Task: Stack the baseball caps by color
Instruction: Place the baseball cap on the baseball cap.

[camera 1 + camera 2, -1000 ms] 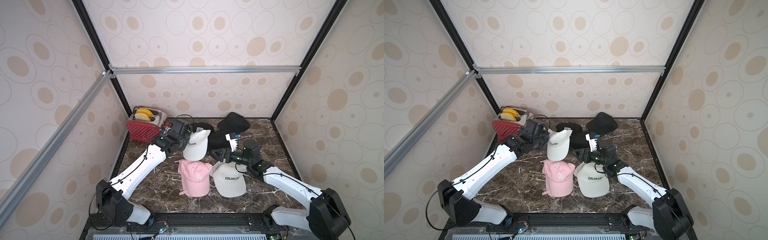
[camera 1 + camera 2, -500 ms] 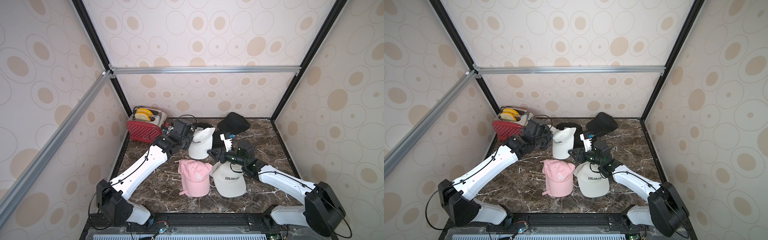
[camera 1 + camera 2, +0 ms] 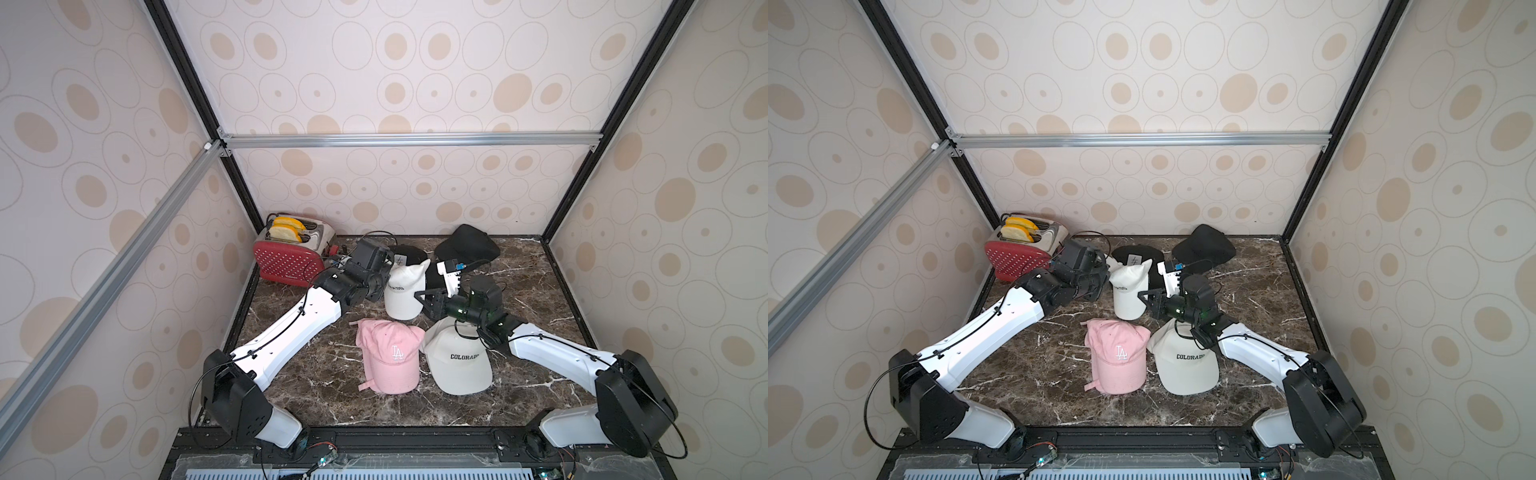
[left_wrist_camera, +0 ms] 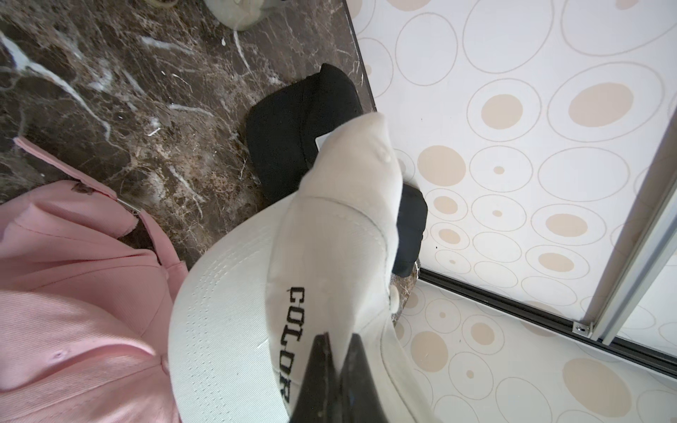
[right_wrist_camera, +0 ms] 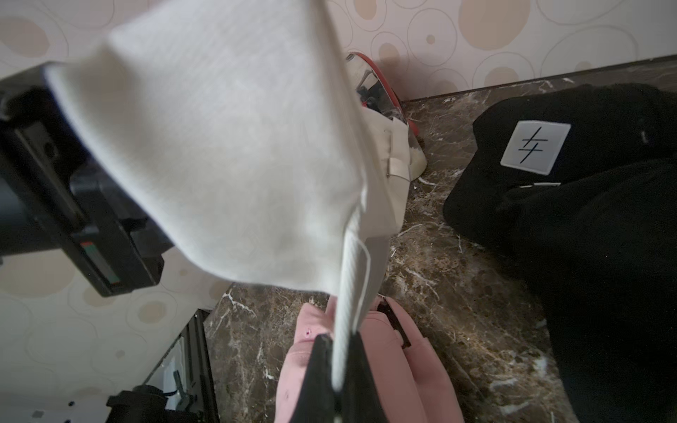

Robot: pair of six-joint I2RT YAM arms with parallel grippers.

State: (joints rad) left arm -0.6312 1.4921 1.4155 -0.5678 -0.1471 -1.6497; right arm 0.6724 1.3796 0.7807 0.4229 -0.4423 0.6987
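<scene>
Off-white cap (image 3: 405,291) in tight pinch of L fingers (image 4: 318,377) & R fingers (image 5: 319,370), lettering half-obscured.

Pink LA cap (image 3: 388,359): flat on the bench (image 3: 316,374), just 6 o'clock of centre, logo up, brim to 6. Off-white COLORADO cap (image 3: 457,365): just beside it at its 3 o'clock, lettering up, brim to 6. Second off-white cap (image 3: 403,293): raised at 12 of the pink one, crown crumpled, brim hanging down, pinched at its 9 and 3 sides. Black patch cap (image 3: 405,254): behind it at 12. Plain black cap (image 3: 467,243): at 1, bench rear.
</scene>
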